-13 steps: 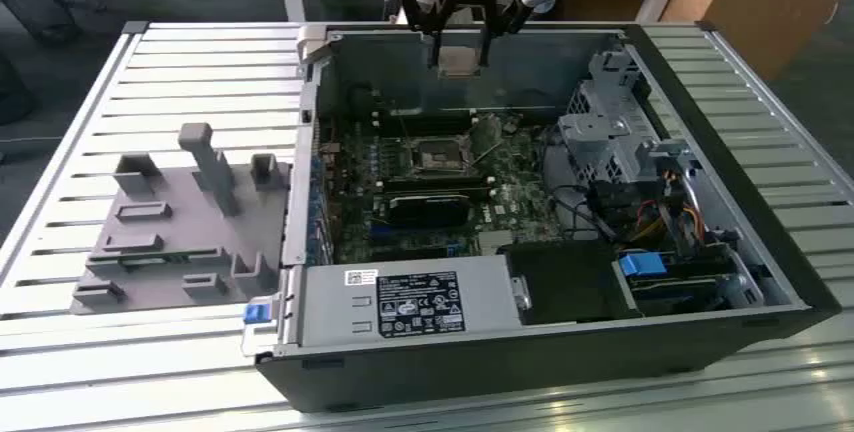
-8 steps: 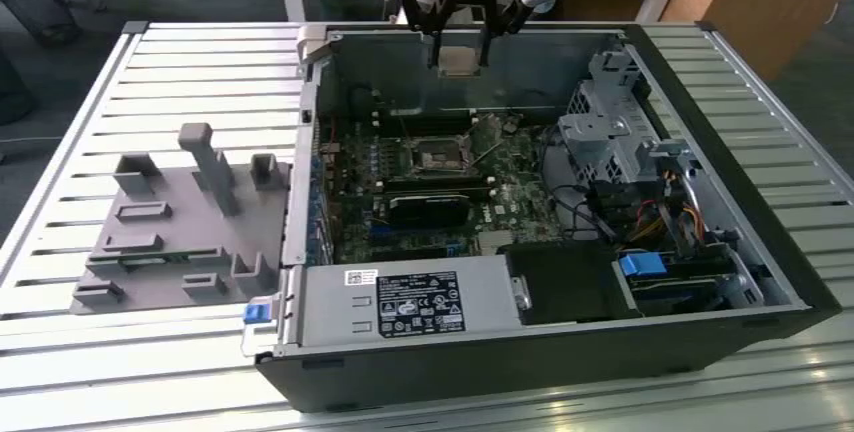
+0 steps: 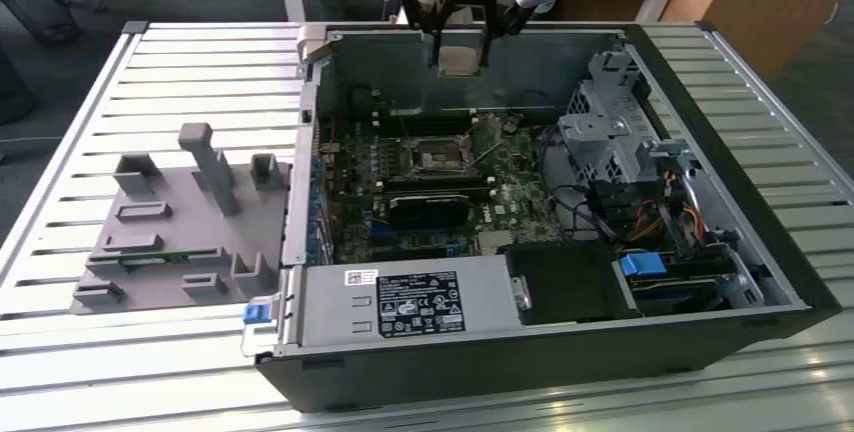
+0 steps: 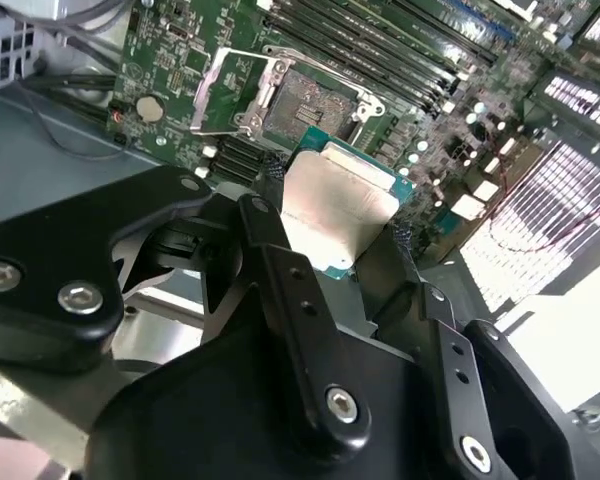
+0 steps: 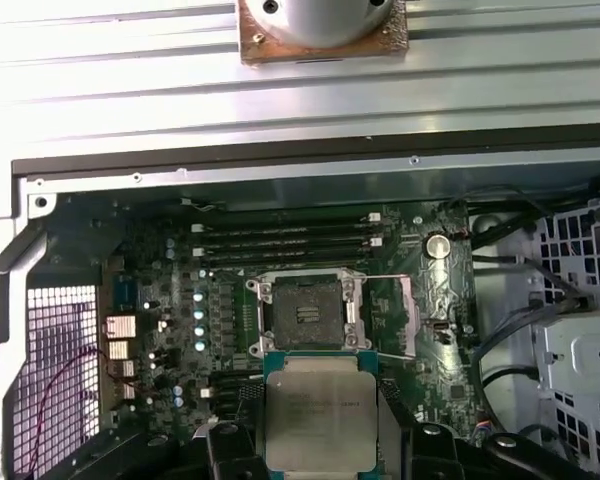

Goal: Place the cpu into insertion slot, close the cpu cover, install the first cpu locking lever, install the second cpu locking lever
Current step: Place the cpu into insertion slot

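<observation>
CPU [image 4: 335,215] not in the slot yet. Worktop [image 3: 200,62]: slatted metal, carrying an open black PC case [image 3: 534,352] on its side. A grey fixture block [image 3: 174,222] sits beside the case on the exterior view's left. Motherboard [image 5: 180,300] lies flat on the case floor. Gripper [image 3: 457,50] hangs near the case's far wall in the exterior view, well above the board. Slot [image 5: 307,315] is mid-board, dark recessed middle exposed. Cover [image 4: 205,95] is swung up, open, standing at one edge of the slot. Jaws clenched on the CPU, one on each of two opposite edges, metal face showing in both wrist views. CPU is in the air, clear of the slot, touching only the jaws.
</observation>
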Robot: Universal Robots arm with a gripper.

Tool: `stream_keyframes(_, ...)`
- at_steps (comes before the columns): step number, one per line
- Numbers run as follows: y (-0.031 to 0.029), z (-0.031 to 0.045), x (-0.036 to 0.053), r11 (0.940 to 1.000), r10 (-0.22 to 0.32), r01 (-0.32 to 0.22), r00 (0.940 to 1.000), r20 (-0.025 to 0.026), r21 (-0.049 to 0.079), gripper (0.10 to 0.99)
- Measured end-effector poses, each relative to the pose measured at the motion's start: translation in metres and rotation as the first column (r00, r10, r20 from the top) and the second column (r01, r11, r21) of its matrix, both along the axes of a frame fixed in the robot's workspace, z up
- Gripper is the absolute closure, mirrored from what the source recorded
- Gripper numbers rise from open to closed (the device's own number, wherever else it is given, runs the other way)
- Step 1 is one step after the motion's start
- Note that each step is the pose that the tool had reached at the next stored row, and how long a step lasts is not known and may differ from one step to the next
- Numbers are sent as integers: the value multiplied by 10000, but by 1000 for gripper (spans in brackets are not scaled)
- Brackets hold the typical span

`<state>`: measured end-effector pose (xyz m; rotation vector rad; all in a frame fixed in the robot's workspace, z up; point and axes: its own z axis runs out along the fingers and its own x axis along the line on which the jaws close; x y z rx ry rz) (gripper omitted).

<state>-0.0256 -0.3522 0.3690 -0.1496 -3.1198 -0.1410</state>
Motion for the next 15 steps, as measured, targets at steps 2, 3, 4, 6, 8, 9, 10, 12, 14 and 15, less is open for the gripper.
stream_keyframes(2,0,-2,0,9994,-359,359,9994,-1,-2,549)
stream_keyframes(3,0,-4,0,9985,-538,538,9985,-1,-2,549)
stream_keyframes(4,0,-5,0,9974,-718,718,9974,-1,-2,549)
stream_keyframes(6,0,-8,0,9951,-992,992,9951,-1,-2,549)
stream_keyframes(8,1,-10,-1,9928,-1194,1194,9928,0,1,549)
stream_keyframes(9,1,-10,-2,9914,-1309,1309,9914,0,0,549)
stream_keyframes(10,1,-11,-3,9894,-1449,1449,9894,0,0,549)
stream_keyframes(12,2,-13,-2,9847,-1744,1744,9847,0,-1,549)
stream_keyframes(14,2,-15,-2,9787,-2053,2053,9787,0,-1,549)
stream_keyframes(15,2,-16,-2,9752,-2212,2212,9752,-1,-2,549)
